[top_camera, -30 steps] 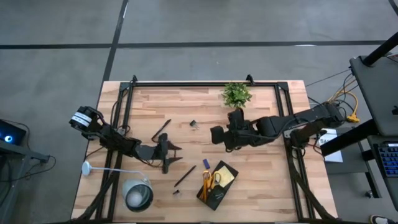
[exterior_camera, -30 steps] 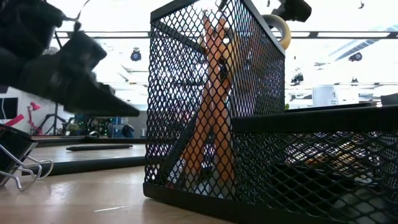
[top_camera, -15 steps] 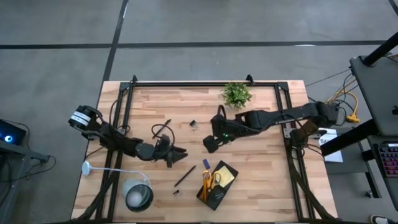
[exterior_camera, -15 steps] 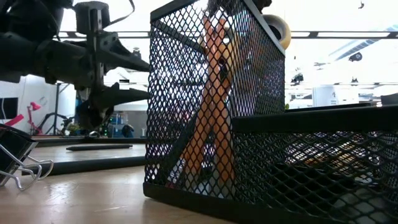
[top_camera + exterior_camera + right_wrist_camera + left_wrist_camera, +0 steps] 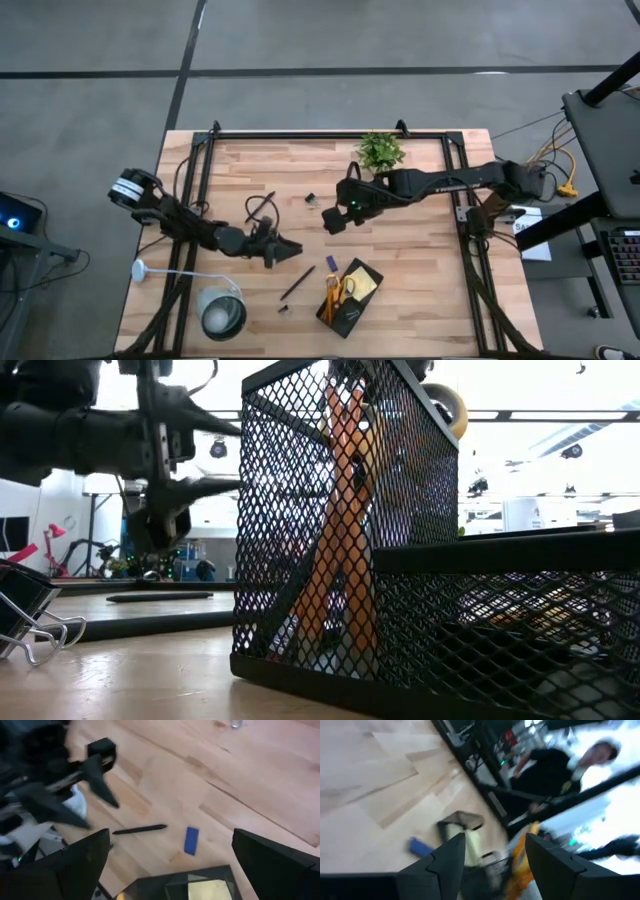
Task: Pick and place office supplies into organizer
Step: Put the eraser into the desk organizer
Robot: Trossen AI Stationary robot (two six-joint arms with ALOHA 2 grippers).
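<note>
The organizer [image 5: 350,297] is a black mesh tray near the table's near edge. It holds orange pencils, yellow-handled scissors [image 5: 337,291] and a yellow sticky-note pad [image 5: 361,284], and fills the low view [image 5: 400,560]. A blue piece [image 5: 330,263], a black pen [image 5: 297,283] and a tiny black piece [image 5: 283,309] lie on the wood to its left. A small binder clip [image 5: 312,201] lies farther back. My left gripper [image 5: 290,248] hovers open left of the blue piece [image 5: 421,847], pointing right. My right gripper [image 5: 334,221] hangs open between the clip and the blue piece [image 5: 191,840], above the table.
A green potted plant [image 5: 380,151] stands at the far edge, close behind my right arm. The round silver-white lamp [image 5: 222,312] sits at the near left corner. A binder clip [image 5: 30,620] lies close to the low camera. Bare wood lies right of the organizer and along the far left.
My right gripper has travelled toward the table's left, the arm stretching out, and now hangs nearer the binder clip. My left gripper has rolled about its own axis, still pointing right, toward the blue piece. No object has moved.
</note>
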